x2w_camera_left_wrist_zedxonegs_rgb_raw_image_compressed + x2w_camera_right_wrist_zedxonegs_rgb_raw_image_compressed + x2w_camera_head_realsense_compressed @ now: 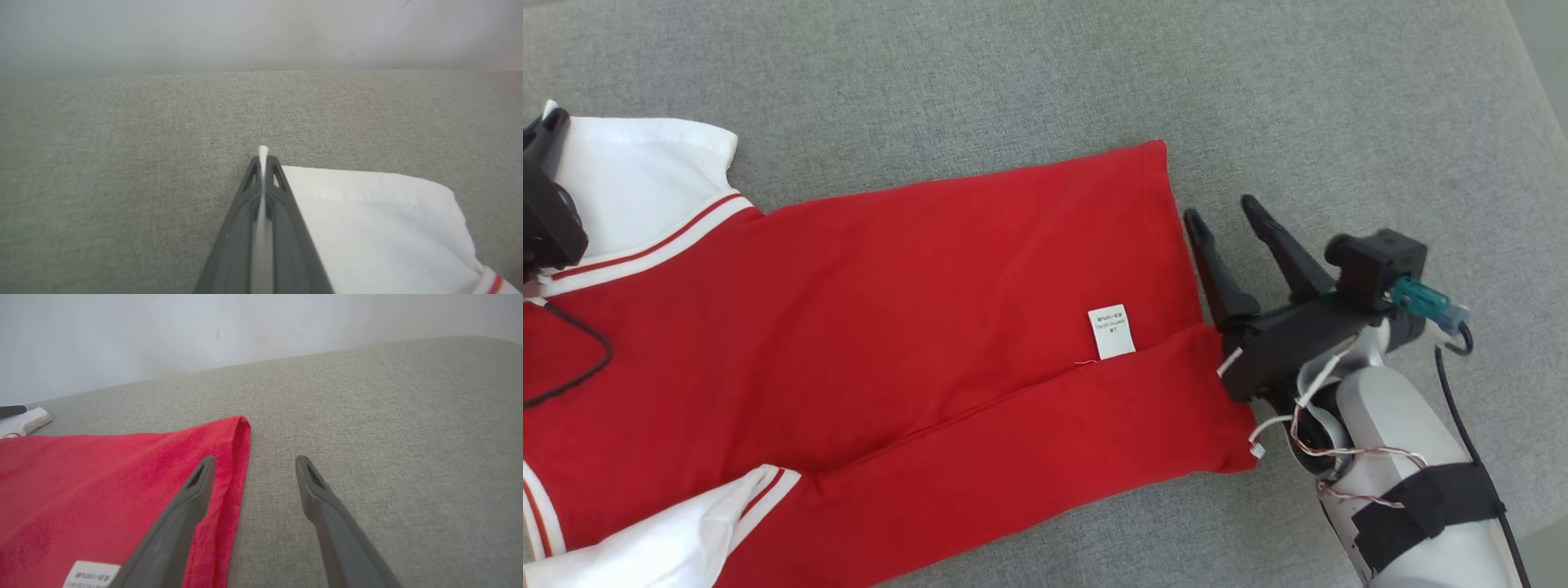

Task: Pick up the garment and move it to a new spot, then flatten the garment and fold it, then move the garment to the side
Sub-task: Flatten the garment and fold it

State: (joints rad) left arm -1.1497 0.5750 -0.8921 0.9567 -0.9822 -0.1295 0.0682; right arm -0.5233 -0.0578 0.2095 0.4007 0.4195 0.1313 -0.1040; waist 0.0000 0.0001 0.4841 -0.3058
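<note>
**Red shirt on the grey surface, one sleeve pinched**

A big grey fabric surface (1013, 73) fills the head view, and the wrist views show a pale wall (163, 335) behind it. The garment (890, 327), a red shirt with white sleeves and red stripes, lies flat across the surface, its far side open and a long crease running along the near part. Its hem points to the robot's right.

The right hand (1221, 211) sits just beside the hem. Its two fingers are wide apart and hold nothing. In the right wrist view one finger (179, 514) shows over the hem's edge and the other over bare grey fabric.

The left hand (262, 163) is at the far sleeve (376, 228). Its fingers are pressed together with a thin fold of white cloth between them.

A small white label (1111, 331) lies on the red cloth near the hem. A thin black cable (580, 367) loops over the shirt by the left edge.
</note>
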